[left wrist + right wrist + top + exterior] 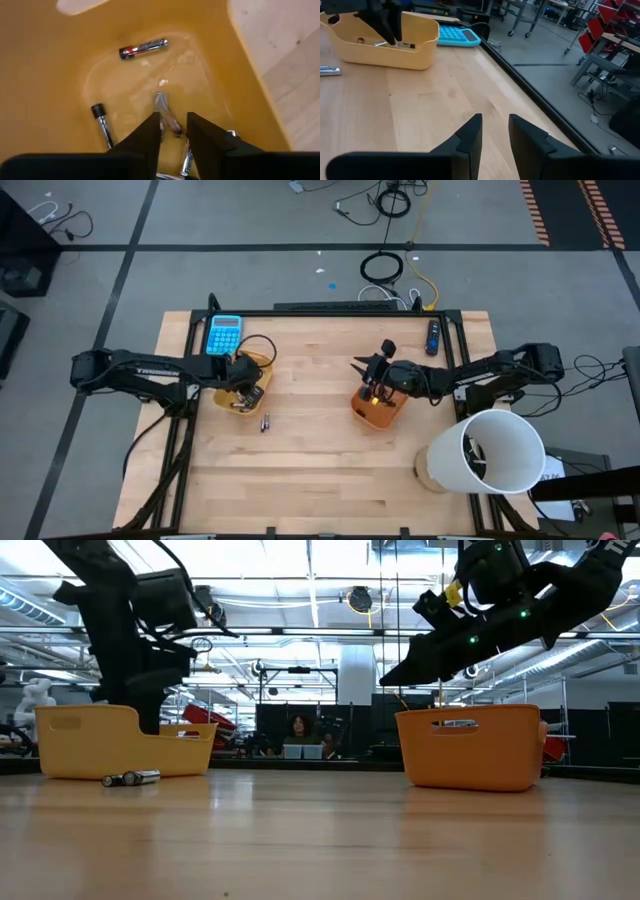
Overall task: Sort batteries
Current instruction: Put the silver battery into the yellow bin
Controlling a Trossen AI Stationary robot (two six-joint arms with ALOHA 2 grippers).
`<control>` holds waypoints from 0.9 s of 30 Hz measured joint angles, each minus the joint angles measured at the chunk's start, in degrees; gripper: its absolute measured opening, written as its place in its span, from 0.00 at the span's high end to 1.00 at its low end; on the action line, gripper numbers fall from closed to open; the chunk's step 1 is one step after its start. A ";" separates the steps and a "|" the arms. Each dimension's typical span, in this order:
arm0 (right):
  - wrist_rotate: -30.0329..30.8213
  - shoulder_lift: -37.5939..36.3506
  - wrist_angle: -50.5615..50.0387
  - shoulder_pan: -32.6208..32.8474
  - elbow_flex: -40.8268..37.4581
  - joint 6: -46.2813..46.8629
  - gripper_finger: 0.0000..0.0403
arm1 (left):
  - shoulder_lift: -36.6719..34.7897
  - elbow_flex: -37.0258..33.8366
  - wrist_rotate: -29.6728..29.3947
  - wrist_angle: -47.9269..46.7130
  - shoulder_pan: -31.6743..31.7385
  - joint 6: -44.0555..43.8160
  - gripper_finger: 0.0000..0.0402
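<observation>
Batteries [143, 48] lie loose in the yellow tray [243, 385], where the left gripper [173, 131], fingers slightly spread, seems to be releasing one. Two more [264, 422] wait on the bench [310, 470]. Right gripper [495, 132] hovers over the orange tray [378, 410], fingers parted, empty.

Robotics lab or industrial workshop: grey concrete floor [250, 220] with loose cables [385, 200] and hazard striping [545, 215], ceiling strip lights [310, 570], red carts [600, 27], person at a workstation [298, 732] behind the wooden table [320, 460]
</observation>
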 joint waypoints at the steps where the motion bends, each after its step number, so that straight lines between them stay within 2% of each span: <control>1: -0.03 0.00 -0.03 0.00 0.00 0.00 0.79 | 0.37 0.00 0.01 0.47 0.00 0.63 0.72; 7: -6.33 0.00 -0.24 -0.43 0.00 0.00 0.79 | -0.24 0.42 -0.30 3.59 0.00 5.83 0.63; 13: -16.06 -3.28 -3.97 -4.39 0.02 -0.41 0.79 | -3.51 1.15 -3.30 6.27 0.00 14.19 0.62; 17: -21.21 -5.76 -3.86 -8.30 0.02 -5.63 0.79 | -4.89 1.20 -3.79 11.40 -0.10 20.02 0.62; 24: -22.56 -7.63 -2.75 -15.00 0.08 -17.75 0.79 | -5.28 1.20 -3.80 19.99 0.30 29.94 0.62; 27: -23.58 -7.63 -4.08 -17.81 0.93 -19.92 0.79 | -5.28 1.22 -3.06 23.27 1.03 36.20 0.62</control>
